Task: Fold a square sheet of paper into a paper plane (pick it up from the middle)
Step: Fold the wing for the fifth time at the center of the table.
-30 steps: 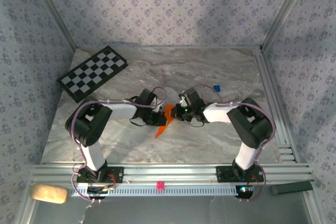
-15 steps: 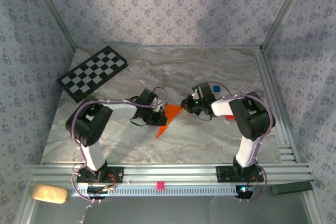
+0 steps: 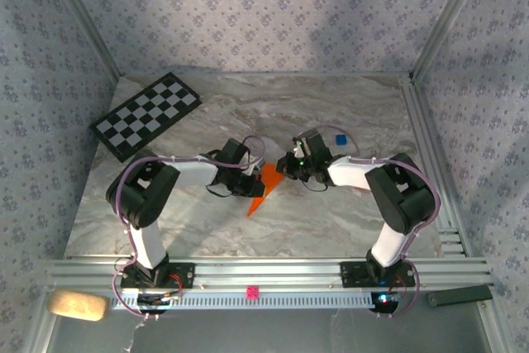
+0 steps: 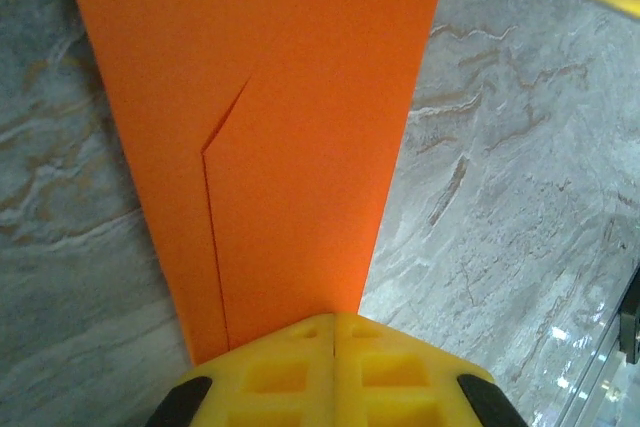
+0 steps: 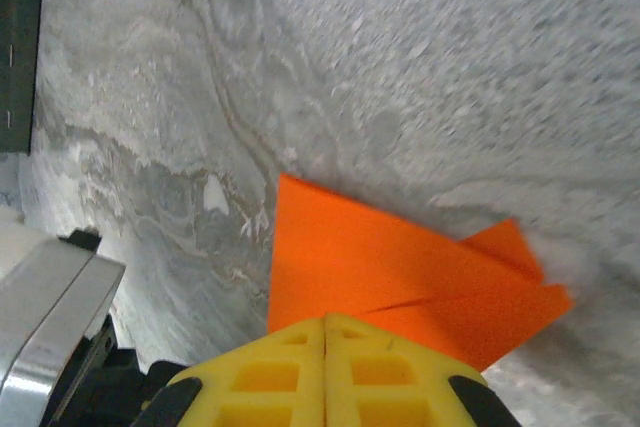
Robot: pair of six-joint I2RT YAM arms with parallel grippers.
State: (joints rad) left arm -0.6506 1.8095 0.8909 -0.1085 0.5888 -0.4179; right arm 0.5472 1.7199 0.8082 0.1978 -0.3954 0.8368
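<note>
Now the orange paper (image 3: 264, 188) sits between the left gripper (image 4: 333, 319) and right gripper (image 5: 325, 319), the right one shut above it, its long tip pointing back toward their bases.

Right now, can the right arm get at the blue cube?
Likely yes: the blue cube sits on bare table close beside the right arm. Its fingers are shut above the orange paper, though.

Right gripper (image 5: 325, 332): yellow fingers pressed together, no gap between them. Folded orange paper (image 5: 385, 267) lies on the grey marbled surface (image 5: 420, 57), its near edge hidden behind the fingertips; the fingers are not gripping it. One slit-like fold line is visible. Pale grey housing (image 5: 45, 302) sits lower left.
</note>
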